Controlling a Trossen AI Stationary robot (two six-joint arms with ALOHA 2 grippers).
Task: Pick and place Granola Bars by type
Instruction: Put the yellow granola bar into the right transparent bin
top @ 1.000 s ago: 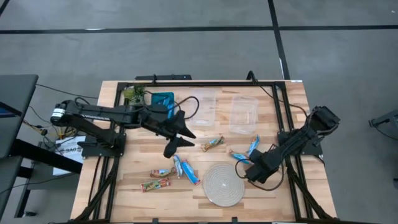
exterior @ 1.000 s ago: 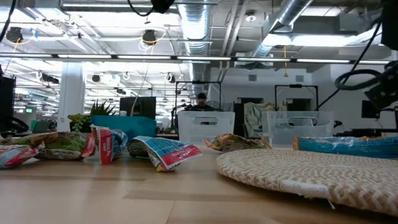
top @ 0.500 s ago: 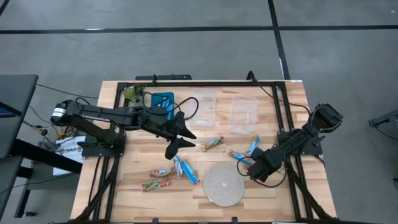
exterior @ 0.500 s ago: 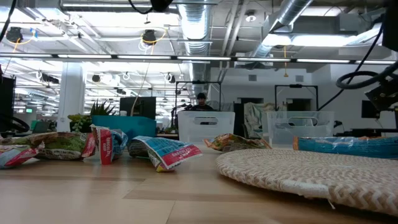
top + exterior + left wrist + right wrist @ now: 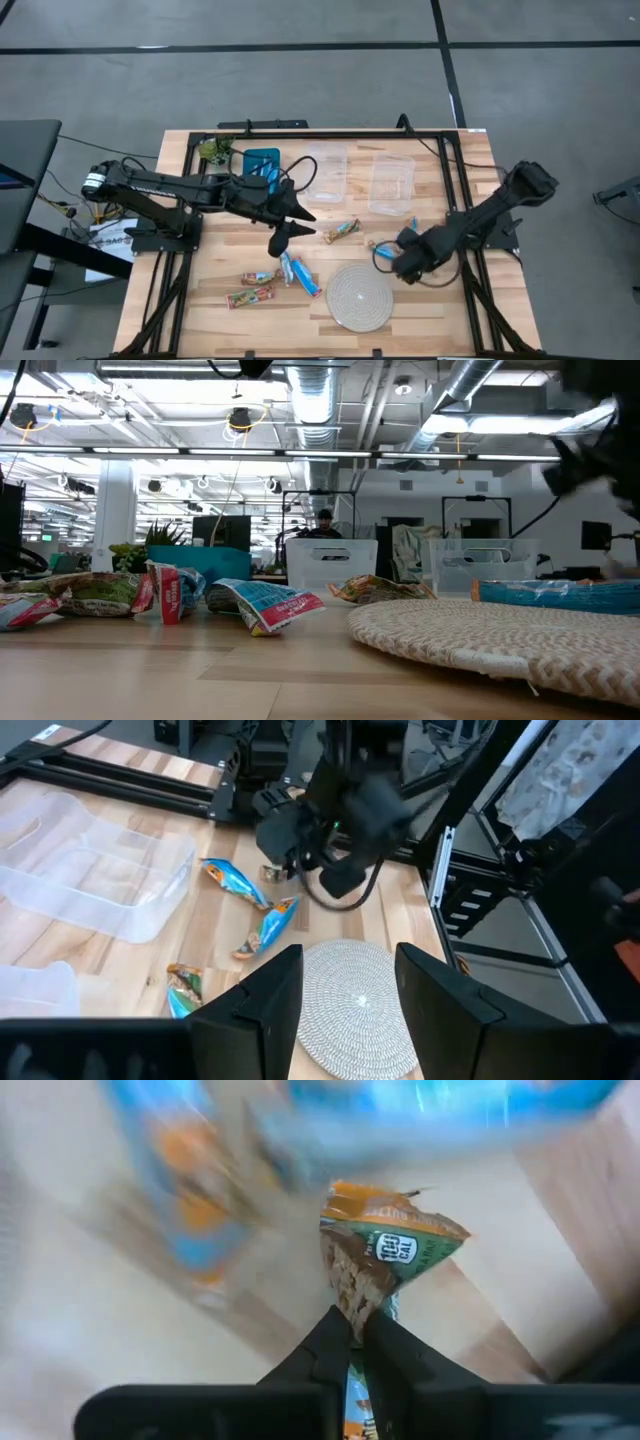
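My right gripper [image 5: 399, 263] is low over the table's right half, just right of the white woven disc [image 5: 360, 296], and is shut on a tan-gold and teal bar [image 5: 385, 1265]. Two blue bars [image 5: 408, 234] lie just beyond it. Another tan-gold bar [image 5: 342, 231] lies at mid-table. Blue bars [image 5: 300, 273] and red-green-brown bars [image 5: 250, 296] lie left of the disc. My left gripper [image 5: 284, 228] hangs open and empty above the table's middle, and its fingers frame the disc in the left wrist view [image 5: 350, 1005]. My right gripper pinches the tan-gold bar near its middle between its two fingertips. The fingers come from the table's right, pointing almost straight down. The rest of the bar sticks out on both sides of the fingertips; I cannot tell whether it is clear of the table.
Two clear plastic bins [image 5: 325, 176] [image 5: 392, 183] and a teal bin [image 5: 262, 160] stand along the far side. A black frame rail [image 5: 455, 215] runs beside the right arm. In the low view, the disc [image 5: 500, 635] fills the near right and bars [image 5: 265, 603] lie left.
My right gripper has swung toward the table's left and a little toward the far edge, closer to the blue bars, and its arm has stretched out a little higher. My left gripper has kept still.
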